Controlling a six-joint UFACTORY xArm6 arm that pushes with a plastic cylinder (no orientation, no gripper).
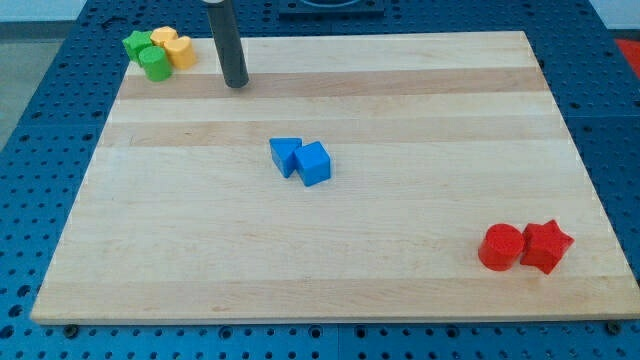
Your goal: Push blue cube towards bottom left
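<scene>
Red blocks sit nearest the lens: a red cylinder [500, 247] and, touching it on the view's right, a red star-shaped block [546, 246], both well to the lower right of the blue cube [313, 164]. Single camera view, so one pass only.

Landmark: blue cube, roughly mid-surface. Wooden surface [330, 290] light, bare around it.
- Blue triangular block [284, 155]: touching the cube on its upper-left side.
- My tip [236, 86]: well apart from the cube, up and to the left of it, near the surface's top edge. No contact with any block.
- Cluster far to the cube's upper left, at the surface's corner: green star-like block [137, 45], green cylinder [155, 65], yellow block [164, 39], second yellow block [181, 52]. Packed together; yellow shapes hard to make out.

End effector: none fitted. Plain rod, so nothing to open or close, and it holds nothing.

Judgement: push not yet begun. Tip is on the wrong side; it needs to get round to the cube's upper right before driving toward bottom left.

Risks:
- Triangular block lies against the cube's upper-left side, so a push toward bottom left could drag or carry it along.
- Straight line from tip to cube runs into the triangle first, shoving both toward lower right.
- Off-centre contact on a cube face could spin it and let it slip off the rod.
</scene>
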